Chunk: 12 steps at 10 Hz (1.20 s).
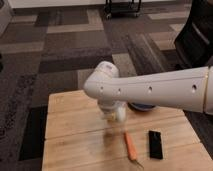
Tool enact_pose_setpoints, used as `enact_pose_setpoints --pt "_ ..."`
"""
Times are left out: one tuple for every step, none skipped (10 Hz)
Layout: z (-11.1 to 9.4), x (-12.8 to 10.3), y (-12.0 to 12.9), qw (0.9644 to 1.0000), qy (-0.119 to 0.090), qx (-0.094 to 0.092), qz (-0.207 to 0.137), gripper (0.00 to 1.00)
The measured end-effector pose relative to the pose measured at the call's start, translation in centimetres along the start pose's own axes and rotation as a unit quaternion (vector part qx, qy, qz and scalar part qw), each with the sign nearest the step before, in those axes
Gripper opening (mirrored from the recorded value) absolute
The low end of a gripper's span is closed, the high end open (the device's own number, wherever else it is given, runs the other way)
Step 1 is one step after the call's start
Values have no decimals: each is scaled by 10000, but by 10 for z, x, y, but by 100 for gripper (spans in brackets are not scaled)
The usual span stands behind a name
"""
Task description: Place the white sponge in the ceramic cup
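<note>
Tool [114, 114] well above wooden table [65, 126]

Arm [160, 92]: smooth off-white shell, thick tube, narrowing slightly toward rounded joint cap [104, 75]. Four small dark round recesses [149, 90] in a row along side of shell. Thin yellowish band [205, 95] rings shell at wide end. End effector [114, 111]: pale whitish housing, blurred, above middle of desk [65, 125], well clear of desk surface.
</note>
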Motion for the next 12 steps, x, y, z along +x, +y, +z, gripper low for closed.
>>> enact_pose_setpoints --pt "0 4 -12 10000 9 59 63 0" --pt "3 10 -24 9998 25 105 147 0" --pt "6 14 -36 9997 32 141 209 0" --pt "7 14 -41 9996 31 155 228 0" --pt "10 17 -53 9994 32 191 291 0" --pt "12 19 -62 9992 37 220 333 0" --pt "13 19 -70 9991 31 253 337 0" --pt "13 13 -80 9991 16 304 283 0" --pt "10 8 -85 9991 -11 346 229 0" --pt "8 2 -89 9991 -31 378 162 0" --pt "7 0 -90 9992 -33 387 131 0" --pt "6 -2 -90 9992 -36 386 104 0"
